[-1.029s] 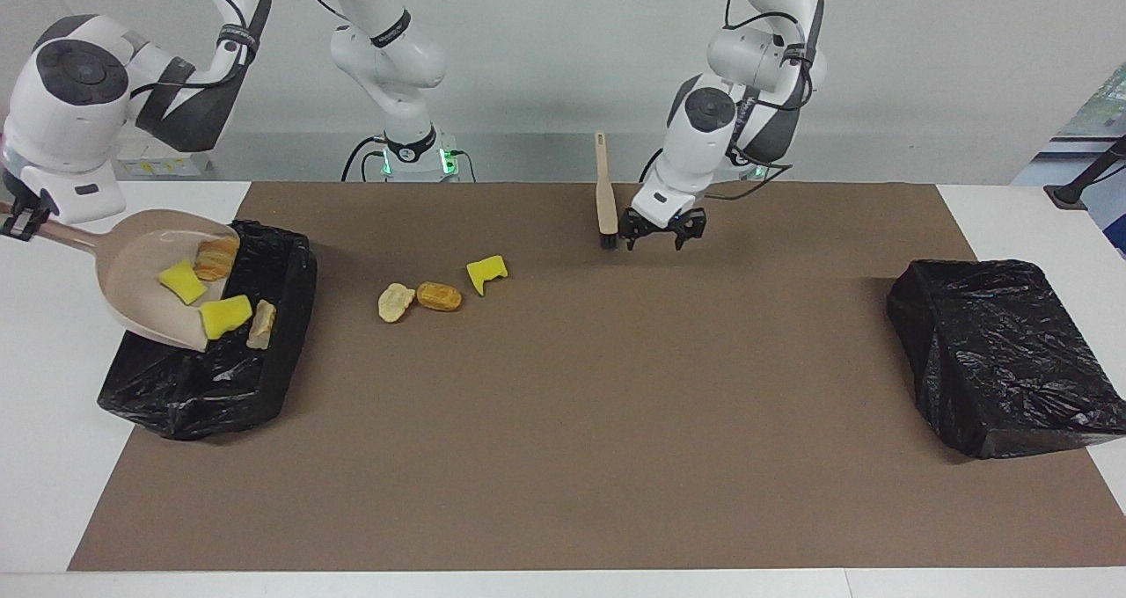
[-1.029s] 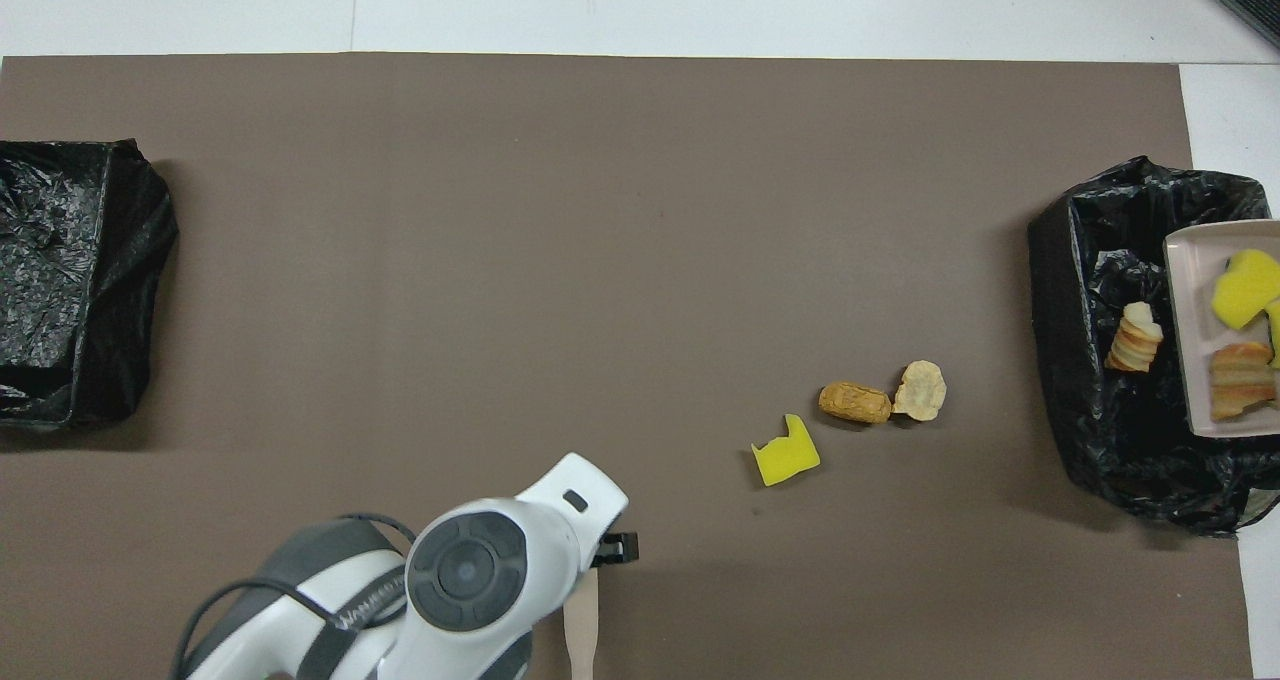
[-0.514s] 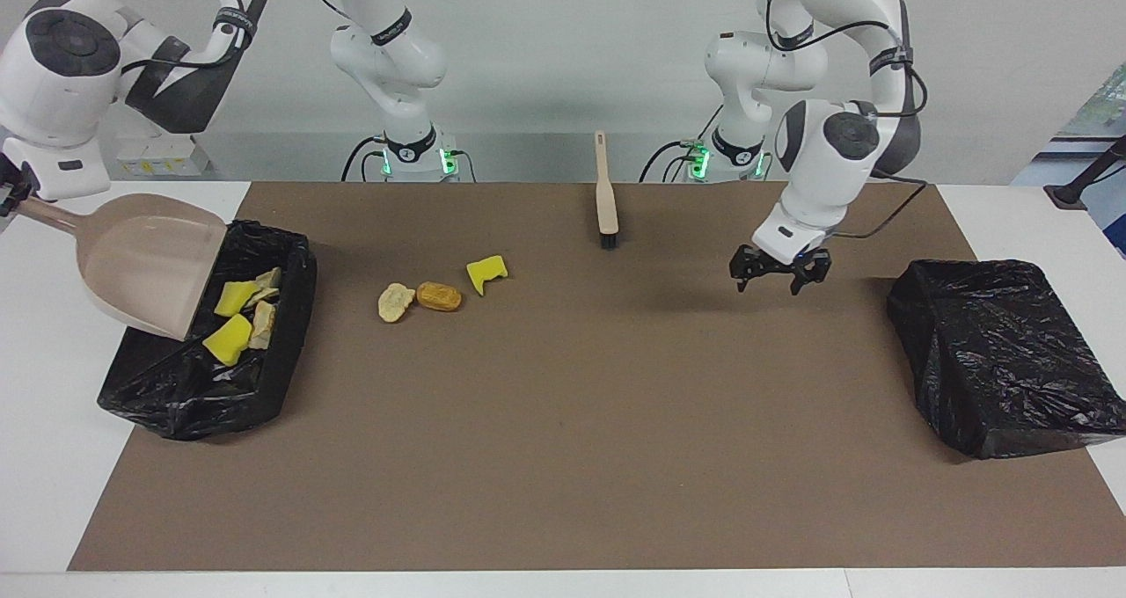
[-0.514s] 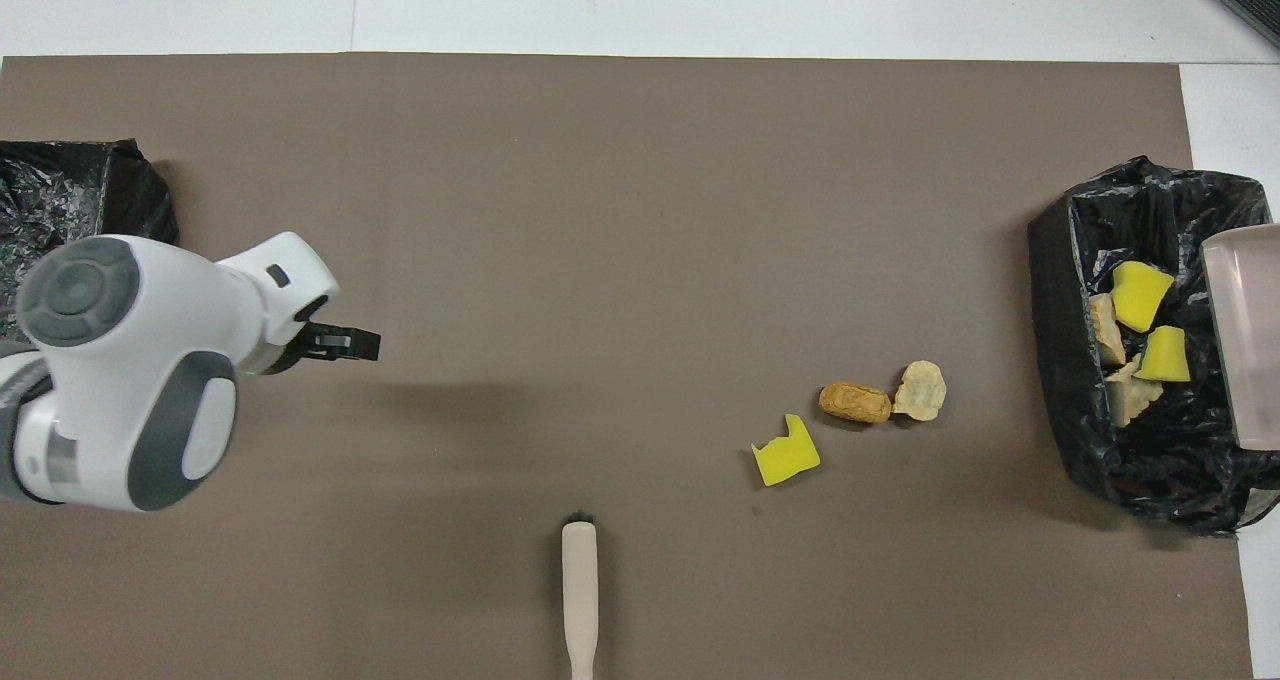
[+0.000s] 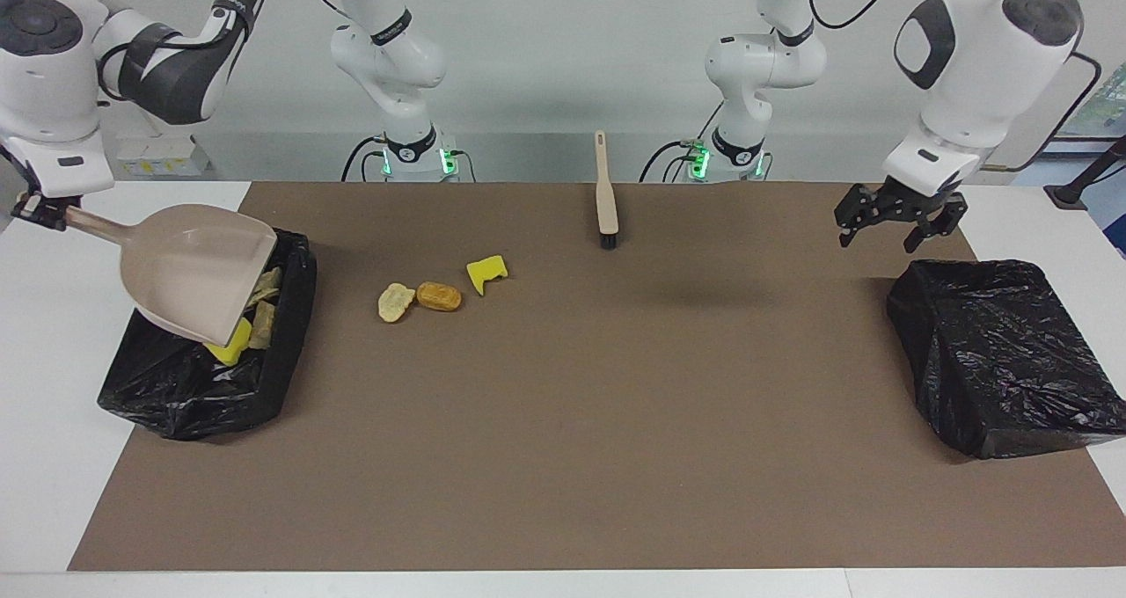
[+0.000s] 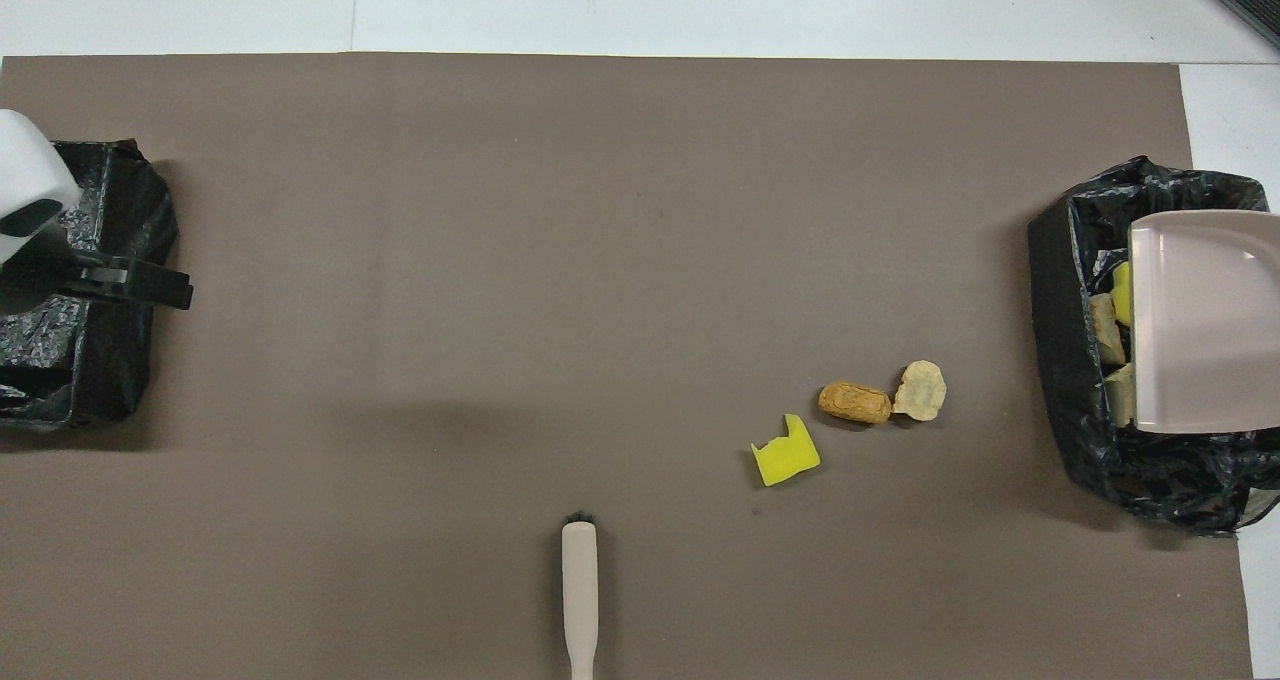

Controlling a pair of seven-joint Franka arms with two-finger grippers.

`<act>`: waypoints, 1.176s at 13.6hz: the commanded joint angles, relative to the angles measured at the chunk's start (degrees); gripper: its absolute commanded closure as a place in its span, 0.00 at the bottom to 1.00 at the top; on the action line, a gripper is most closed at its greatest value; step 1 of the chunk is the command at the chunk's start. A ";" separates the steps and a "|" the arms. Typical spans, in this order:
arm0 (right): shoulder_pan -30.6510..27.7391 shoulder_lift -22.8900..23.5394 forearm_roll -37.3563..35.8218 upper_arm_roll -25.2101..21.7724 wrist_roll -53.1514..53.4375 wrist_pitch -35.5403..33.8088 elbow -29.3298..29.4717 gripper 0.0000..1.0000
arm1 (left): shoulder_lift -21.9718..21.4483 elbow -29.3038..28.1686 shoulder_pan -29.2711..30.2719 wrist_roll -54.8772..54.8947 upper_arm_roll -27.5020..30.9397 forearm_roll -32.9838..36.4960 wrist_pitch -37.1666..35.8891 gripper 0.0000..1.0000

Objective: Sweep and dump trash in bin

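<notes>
Gripping the handle of the beige dustpan (image 5: pixel 198 277), the right pincer (image 5: pixel 40 211) was clamped on it and held the pan tipped over the black-lined bin (image 5: pixel 176 396) at the right arm's end of the tabletop (image 5: pixel 53 457). Part of the trash (image 5: pixel 251 317) lay inside that bin, yellow sponge and tan lumps showing just under the pan's lip. Three more scraps lay on the brown mat (image 5: pixel 563 422) near that bin: a pale lump (image 5: pixel 395 301) touching a brown crusty piece (image 5: pixel 438 295), and a yellow sponge chunk (image 5: pixel 486 272) just beside them, toward the brush. The brush (image 5: pixel 604 192) lay on the mat close to the robots, bristles pointing away from them. The left pincer (image 5: pixel 895 226) hung with its fingers apart over the edge of a second black bin (image 5: pixel 1003 360) at the left arm's end.
</notes>
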 commanded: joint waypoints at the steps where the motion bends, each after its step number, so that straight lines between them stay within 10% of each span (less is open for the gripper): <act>1: 3.08 -2.12 4.47 0.66 4.78 -1.59 -3.36 1.00 | 0.92 8.58 1.27 1.02 -0.41 0.44 -9.45 0.00; 16: 36.02 1.73 26.53 0.75 91.84 1.47 -13.49 1.00 | -2.68 8.61 1.37 0.40 -0.85 0.44 -13.00 0.00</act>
